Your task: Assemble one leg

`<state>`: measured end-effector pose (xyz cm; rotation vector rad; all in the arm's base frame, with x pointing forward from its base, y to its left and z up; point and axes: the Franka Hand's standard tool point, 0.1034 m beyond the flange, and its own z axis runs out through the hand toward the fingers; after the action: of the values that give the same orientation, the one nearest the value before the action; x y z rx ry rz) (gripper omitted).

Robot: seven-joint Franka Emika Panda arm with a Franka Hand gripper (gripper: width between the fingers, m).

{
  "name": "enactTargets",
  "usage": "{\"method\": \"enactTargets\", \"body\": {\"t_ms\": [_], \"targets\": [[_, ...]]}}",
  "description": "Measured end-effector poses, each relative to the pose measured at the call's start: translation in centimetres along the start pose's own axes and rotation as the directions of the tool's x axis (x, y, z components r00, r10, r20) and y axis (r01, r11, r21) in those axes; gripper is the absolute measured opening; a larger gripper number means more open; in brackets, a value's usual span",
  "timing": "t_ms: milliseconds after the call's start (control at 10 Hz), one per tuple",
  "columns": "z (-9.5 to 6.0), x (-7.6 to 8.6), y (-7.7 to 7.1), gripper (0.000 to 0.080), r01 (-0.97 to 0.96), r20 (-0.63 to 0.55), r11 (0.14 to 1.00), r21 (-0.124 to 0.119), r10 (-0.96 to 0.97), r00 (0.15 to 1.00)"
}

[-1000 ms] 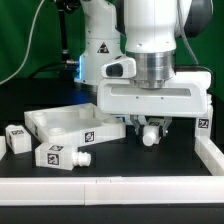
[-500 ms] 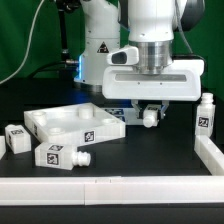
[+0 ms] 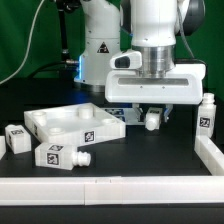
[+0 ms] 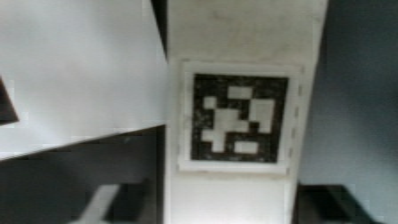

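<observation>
My gripper (image 3: 152, 112) is shut on a leg (image 3: 153, 119), a white peg whose round end shows below the fingers, resting on the table just to the exterior view's right of the white square tabletop (image 3: 70, 124). In the wrist view the leg (image 4: 237, 110) fills the space between the dark fingers (image 4: 347, 205), its black-and-white tag facing the camera, and a flat white tagged sheet lies beside it. The gripper (image 4: 228, 205) is clamped on the leg's lower part.
Two more legs lie on the table at the exterior view's left (image 3: 58, 156) (image 3: 14, 139), and one stands upright at the right (image 3: 206, 113). A white rail (image 3: 212, 152) runs along the right and front edges.
The gripper has moved away from the exterior camera, taking the leg with it. The other parts have not moved.
</observation>
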<state>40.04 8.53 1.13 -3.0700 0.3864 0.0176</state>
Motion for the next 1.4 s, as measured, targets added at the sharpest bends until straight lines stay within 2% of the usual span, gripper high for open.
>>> {"method": "enactTargets", "body": {"t_ms": [100,200,300,400,500,600,700,800,1300,1400], "targets": [[-0.2,0.1,0.1,0.0524,0.006,-0.001,1.000,0.001,-0.006,1.000],[-1.1,0.4,0.7,0.0524,0.026,0.040,1.000,-0.005,-0.026,0.999],[-3.5,1.4,1.3,0.0625,0.015,0.069,1.000,-0.001,-0.015,0.997],[-5.3,2.5,1.6,0.0642,0.005,0.068,1.000,0.005,-0.005,0.998],[-6.5,3.9,2.6,0.0648,0.064,0.067,0.998,0.014,-0.065,0.996],[-7.4,5.9,4.2,0.0648,0.077,0.055,0.997,0.019,-0.078,0.995],[-8.0,7.2,4.7,0.0648,0.074,0.037,0.997,0.020,-0.075,0.997],[-7.9,7.6,4.8,0.0648,0.077,0.034,0.997,0.021,-0.077,0.996],[-7.7,7.5,4.8,0.0648,0.079,0.037,0.997,0.021,-0.080,0.996],[-7.8,7.6,5.3,0.0648,0.116,0.039,0.993,0.022,-0.117,0.992]]}}
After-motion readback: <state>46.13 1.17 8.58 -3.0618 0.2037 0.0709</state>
